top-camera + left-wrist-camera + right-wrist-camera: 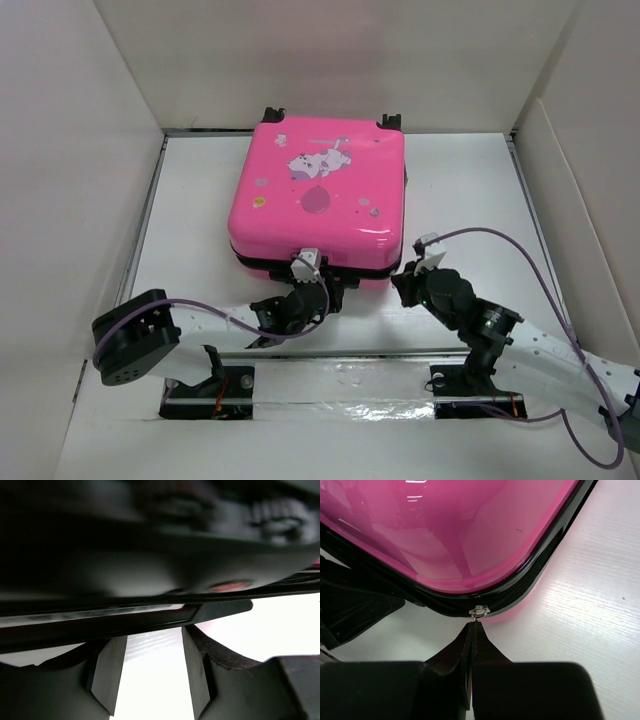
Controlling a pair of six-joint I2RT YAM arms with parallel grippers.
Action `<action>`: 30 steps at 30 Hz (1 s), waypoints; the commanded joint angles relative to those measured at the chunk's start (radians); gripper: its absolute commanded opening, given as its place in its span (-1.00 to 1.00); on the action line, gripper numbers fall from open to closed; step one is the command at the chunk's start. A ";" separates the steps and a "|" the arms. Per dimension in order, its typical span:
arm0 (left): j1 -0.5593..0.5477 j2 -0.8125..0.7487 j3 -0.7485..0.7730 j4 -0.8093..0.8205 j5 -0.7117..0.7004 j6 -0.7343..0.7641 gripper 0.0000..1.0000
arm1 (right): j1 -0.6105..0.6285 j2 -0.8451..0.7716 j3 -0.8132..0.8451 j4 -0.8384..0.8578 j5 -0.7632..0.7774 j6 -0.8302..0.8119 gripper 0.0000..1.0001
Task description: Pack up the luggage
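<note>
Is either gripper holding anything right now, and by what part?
The right gripper pinches the luggage by its zipper pull at a near corner. The left gripper is open, holding nothing.

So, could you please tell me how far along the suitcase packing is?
Done: the luggage lies flat, lid down. In hand: the right tool is pinched shut on the zipper pull at its near right corner, while the left tool sits open at the near edge. Left: probably running the zip round.
</note>
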State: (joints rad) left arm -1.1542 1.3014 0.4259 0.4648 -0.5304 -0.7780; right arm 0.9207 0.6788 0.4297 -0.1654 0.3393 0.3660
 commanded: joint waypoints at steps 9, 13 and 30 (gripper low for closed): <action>0.097 0.108 0.169 0.288 0.072 0.097 -0.15 | 0.200 0.134 0.090 0.162 -0.060 0.042 -1.00; 0.106 0.139 0.195 0.308 0.115 0.100 -0.17 | 0.265 0.266 0.133 0.303 0.053 0.083 -1.00; 0.276 -0.617 0.158 -0.313 -0.056 0.088 -0.20 | 0.276 0.246 0.060 0.380 0.092 0.044 -1.00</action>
State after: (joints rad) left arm -0.9672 0.7250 0.5072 0.2466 -0.4938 -0.7177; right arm 1.1831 0.9321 0.5060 0.1574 0.4763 0.4118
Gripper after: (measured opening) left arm 0.397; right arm 0.009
